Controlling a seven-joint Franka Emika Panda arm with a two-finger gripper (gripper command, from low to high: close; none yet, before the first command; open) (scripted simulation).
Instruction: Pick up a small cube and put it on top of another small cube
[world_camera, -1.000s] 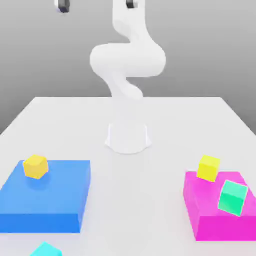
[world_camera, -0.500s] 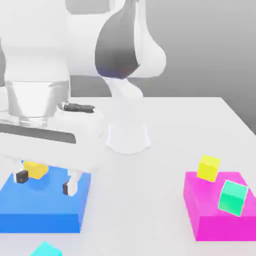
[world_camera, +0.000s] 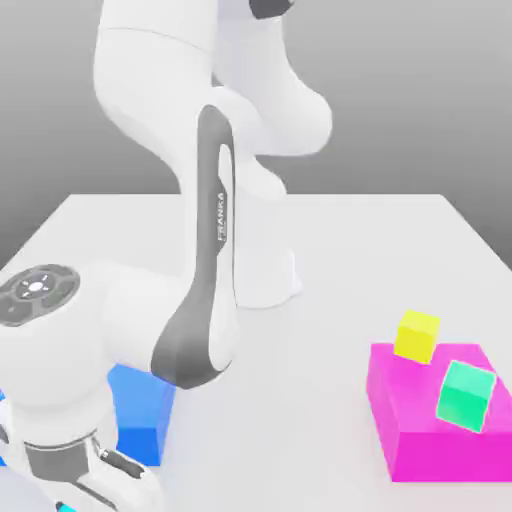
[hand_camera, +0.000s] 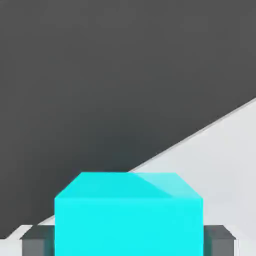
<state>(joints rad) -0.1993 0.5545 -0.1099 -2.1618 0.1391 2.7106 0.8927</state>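
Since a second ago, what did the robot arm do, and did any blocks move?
The arm swung down to the table's near corner on the exterior view's left, hiding most of the blue block. Its claw closed on the cyan cube. The pink block, yellow cube and green cube stayed put.

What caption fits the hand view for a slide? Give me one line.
End effector shut on the cyan cube, dark fingers at both its sides, white table edge behind.
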